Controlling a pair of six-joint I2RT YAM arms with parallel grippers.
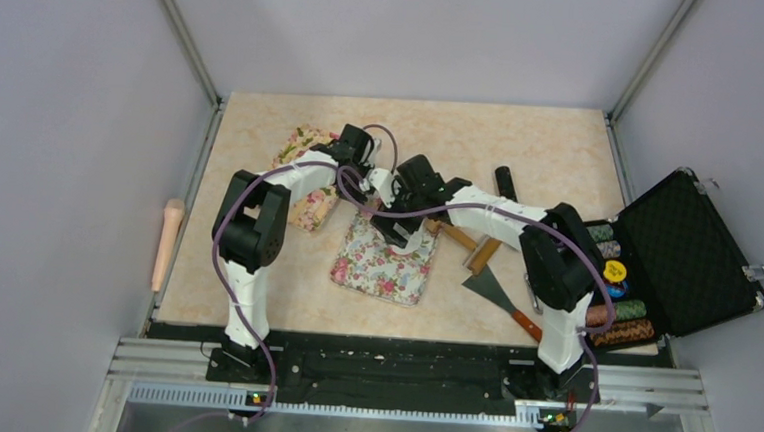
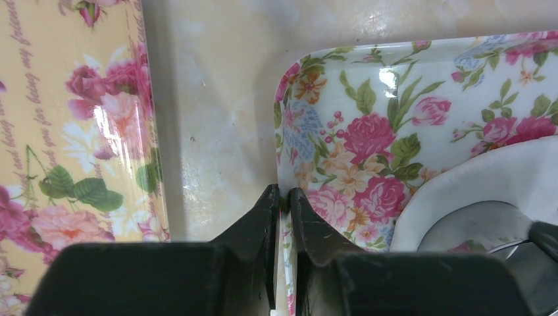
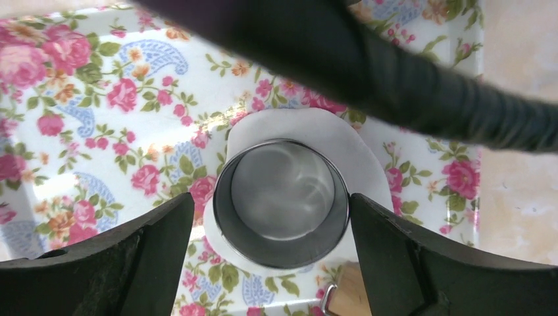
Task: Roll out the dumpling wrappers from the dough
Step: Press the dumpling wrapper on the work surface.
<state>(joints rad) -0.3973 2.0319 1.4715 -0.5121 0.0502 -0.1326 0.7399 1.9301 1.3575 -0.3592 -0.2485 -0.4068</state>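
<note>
A floral tray (image 1: 375, 271) lies mid-table. On it lies a white dough sheet (image 3: 358, 148) with a round metal cutter (image 3: 281, 227) standing on it. No separate round wrapper shows; inside the ring looks grey and I cannot tell what it is. My right gripper (image 3: 271, 204) is open, one finger on each side of the cutter, the right one almost touching it; it also shows in the top view (image 1: 402, 235). My left gripper (image 2: 283, 192) is shut on the tray's rim (image 2: 284, 118) at its far left corner, with the dough (image 2: 520, 168) to its right. It shows in the top view (image 1: 375, 184).
A second, yellow floral tray (image 1: 305, 181) lies just left of the first. A rolling pin (image 1: 167, 243) lies off the table's left edge. A black cylinder (image 1: 505, 181), a wooden tool (image 1: 468, 243), a scraper (image 1: 499, 288) and an open case of chips (image 1: 676, 259) are on the right.
</note>
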